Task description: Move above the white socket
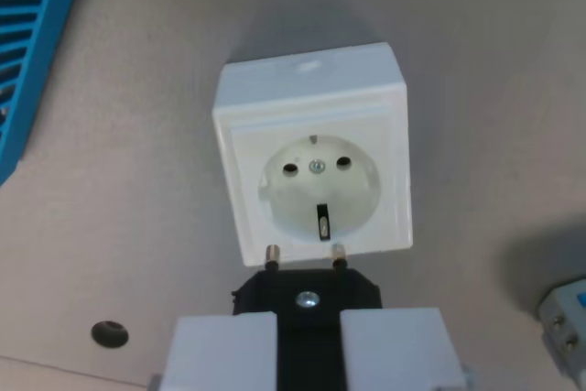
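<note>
The white socket [314, 160] sits on the grey table in the middle of the wrist view, its round recess with two holes and a centre screw facing up. My gripper [309, 350] fills the bottom edge, its two white fingers [222, 352] shut on a black plug [307, 292]. The plug's two metal pins [272, 255] point toward the socket's near edge and overlap that edge in the picture. The plug sits just below the socket's recess in this view.
A blue slatted part [32, 38] lies at the wrist view's upper left. A grey and blue object [568, 318] shows at the lower right edge. A dark round hole [111, 333] marks the table at the lower left.
</note>
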`<state>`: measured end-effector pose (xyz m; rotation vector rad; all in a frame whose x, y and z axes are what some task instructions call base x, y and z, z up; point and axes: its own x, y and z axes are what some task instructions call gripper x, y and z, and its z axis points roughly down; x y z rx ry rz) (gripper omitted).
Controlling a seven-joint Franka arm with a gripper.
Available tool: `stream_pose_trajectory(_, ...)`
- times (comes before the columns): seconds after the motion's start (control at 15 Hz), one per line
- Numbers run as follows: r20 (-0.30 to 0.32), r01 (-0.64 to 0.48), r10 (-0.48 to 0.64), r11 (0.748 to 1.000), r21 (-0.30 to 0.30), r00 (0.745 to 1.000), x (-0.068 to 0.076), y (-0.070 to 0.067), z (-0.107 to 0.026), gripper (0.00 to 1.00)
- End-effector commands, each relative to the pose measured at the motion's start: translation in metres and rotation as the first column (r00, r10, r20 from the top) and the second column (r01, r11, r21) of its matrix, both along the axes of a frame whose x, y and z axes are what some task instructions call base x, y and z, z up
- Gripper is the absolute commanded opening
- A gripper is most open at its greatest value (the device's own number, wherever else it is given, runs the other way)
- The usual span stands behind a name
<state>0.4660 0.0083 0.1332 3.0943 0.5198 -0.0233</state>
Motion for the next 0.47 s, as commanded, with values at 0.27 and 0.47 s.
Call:
stream_pose_trajectory(0.27, 0.009, -0.093, 0.093, 0.995, -0.030, 0.996, 0.0106, -0.0078, -0.0154, 0.00)
stream_pose_trajectory(0.47, 0.003, -0.084, 0.084, 0.996, -0.033, 0.996, 0.0118, -0.0082, -0.0188, 0.00)
